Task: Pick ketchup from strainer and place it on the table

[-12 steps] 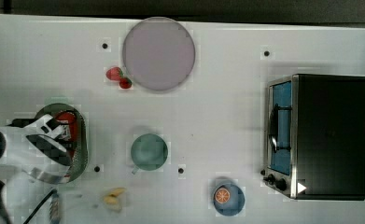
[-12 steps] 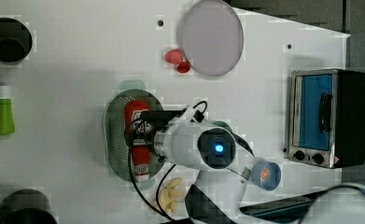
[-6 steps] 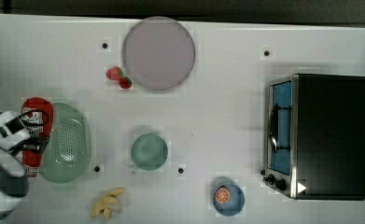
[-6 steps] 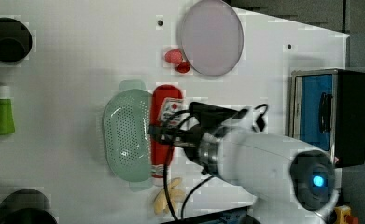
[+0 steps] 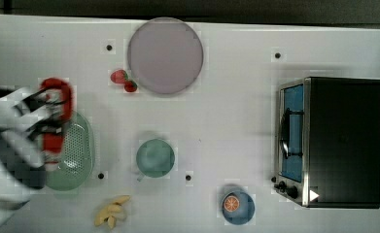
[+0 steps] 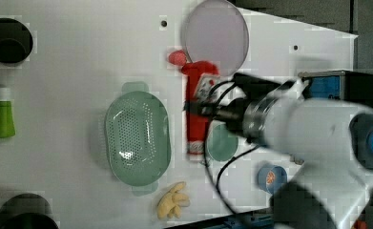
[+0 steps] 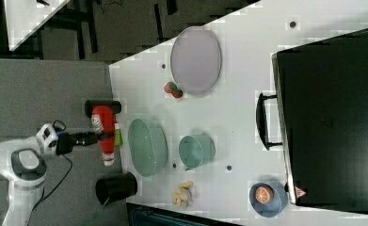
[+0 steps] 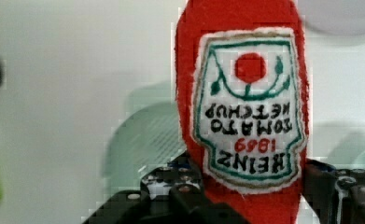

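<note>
White table (image 5: 236, 121) fills my screen. My gripper (image 6: 208, 106) squeezes the ketchup (image 6: 197, 110), holding it up in the air beside the strainer (image 6: 136, 136), which sits empty. Lifting is done, I think; setting it down is left.

Robot test bench, laboratory type: white table (image 5: 236, 121) with small black dots, bordered by dark floor; toy kitchen props laid out, including a toaster oven (image 5: 331, 141), lilac plate (image 5: 164, 55), teal cup (image 5: 155, 158), and plush banana (image 5: 111, 211).
</note>
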Controlling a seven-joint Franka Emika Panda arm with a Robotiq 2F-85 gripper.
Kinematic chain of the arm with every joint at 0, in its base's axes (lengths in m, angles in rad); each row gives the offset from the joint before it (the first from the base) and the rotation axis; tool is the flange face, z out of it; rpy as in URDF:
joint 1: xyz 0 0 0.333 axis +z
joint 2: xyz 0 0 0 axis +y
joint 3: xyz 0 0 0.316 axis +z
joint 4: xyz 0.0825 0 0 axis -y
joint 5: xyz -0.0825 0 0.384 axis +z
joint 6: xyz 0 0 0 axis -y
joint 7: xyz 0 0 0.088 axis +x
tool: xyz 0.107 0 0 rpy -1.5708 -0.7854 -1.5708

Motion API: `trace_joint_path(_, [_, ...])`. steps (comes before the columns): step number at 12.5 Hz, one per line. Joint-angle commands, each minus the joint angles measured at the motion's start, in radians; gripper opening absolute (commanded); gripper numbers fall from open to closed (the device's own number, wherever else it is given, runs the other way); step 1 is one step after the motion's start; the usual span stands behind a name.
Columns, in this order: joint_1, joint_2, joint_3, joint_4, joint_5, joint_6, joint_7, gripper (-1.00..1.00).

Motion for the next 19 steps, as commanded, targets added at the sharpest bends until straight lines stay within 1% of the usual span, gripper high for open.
trace_joint_path(1, [-0.156,0.014,-0.124,0.011,0.002,0.003,-0.11,0.21])
trace_joint_path(4, [-0.209,0.014,-0.206,0.008,0.002,0.009,-0.165,0.21])
trace_joint_path(8, [-0.256,0.01,-0.293,-0.025,0.002,0.02,-0.389,0.21])
trace_joint_path(10, [-0.281,-0.006,-0.317,-0.083,0.003,0.069,-0.449,0.21])
trace_joint_path(14, [-0.313,-0.02,-0.332,-0.268,0.003,0.275,-0.452,0.21])
trace_joint_path(16, [-0.322,-0.012,-0.335,-0.334,0.003,0.294,-0.452,0.21])
trace_joint_path(19, [-0.325,0.028,-0.343,-0.383,0.003,0.313,-0.45,0.21])
